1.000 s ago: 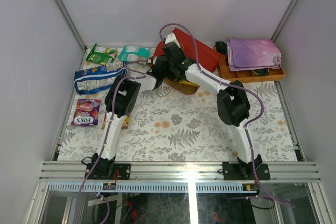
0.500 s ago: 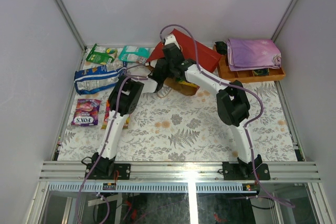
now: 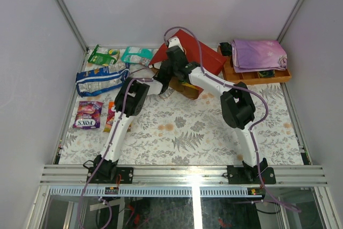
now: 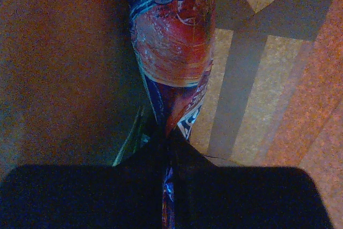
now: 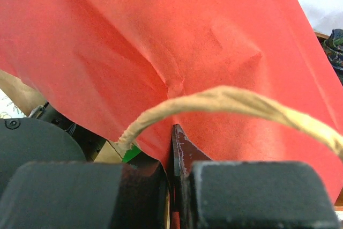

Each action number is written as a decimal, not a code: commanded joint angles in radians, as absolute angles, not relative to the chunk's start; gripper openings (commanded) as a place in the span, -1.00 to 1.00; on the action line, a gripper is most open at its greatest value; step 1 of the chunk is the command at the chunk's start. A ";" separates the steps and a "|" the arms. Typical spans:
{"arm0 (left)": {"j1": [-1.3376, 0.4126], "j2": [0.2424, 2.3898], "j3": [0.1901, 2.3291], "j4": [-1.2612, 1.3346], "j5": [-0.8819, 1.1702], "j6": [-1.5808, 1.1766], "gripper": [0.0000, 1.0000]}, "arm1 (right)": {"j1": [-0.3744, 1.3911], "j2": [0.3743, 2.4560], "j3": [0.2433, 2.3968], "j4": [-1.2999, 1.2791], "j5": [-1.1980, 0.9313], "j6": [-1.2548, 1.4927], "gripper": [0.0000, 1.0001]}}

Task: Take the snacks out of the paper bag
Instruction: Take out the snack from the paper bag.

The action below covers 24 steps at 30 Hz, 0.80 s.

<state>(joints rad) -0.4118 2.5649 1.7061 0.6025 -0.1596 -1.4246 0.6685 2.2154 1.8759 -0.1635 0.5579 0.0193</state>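
Note:
The red paper bag (image 3: 187,52) lies on its side at the back of the table, its mouth facing left. My right gripper (image 5: 174,132) is shut on the bag's red upper rim (image 5: 161,52), just below a string handle (image 5: 225,100). Inside the brown interior (image 4: 59,63), my left gripper (image 4: 169,146) is shut on the end of a glossy red-and-blue snack packet (image 4: 171,41). A green edge (image 4: 128,143) of something shows beside it. Outside on the left lie green (image 3: 102,56), teal (image 3: 136,54), blue-white (image 3: 99,79), purple Fox's (image 3: 87,115) and orange (image 3: 110,116) packets.
A wooden tray (image 3: 257,74) with a folded purple cloth (image 3: 258,53) stands at the back right, close to the right of the bag. The cell's grey walls close in both sides and the back. The floral tablecloth (image 3: 182,132) covers the table.
My left arm has pushed farther into the bag's mouth and its jaws have closed on the red-and-blue packet. The right gripper keeps its hold on the rim.

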 commanded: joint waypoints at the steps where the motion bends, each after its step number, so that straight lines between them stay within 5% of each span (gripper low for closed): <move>1: -0.382 2.576 1.728 0.680 -0.209 -1.416 -1.00 | 0.660 2.178 1.876 -0.175 0.599 0.043 -1.00; 24: -0.432 2.165 1.215 0.876 -0.024 -1.375 -1.00 | 0.585 2.312 2.104 -0.308 0.718 0.129 -1.00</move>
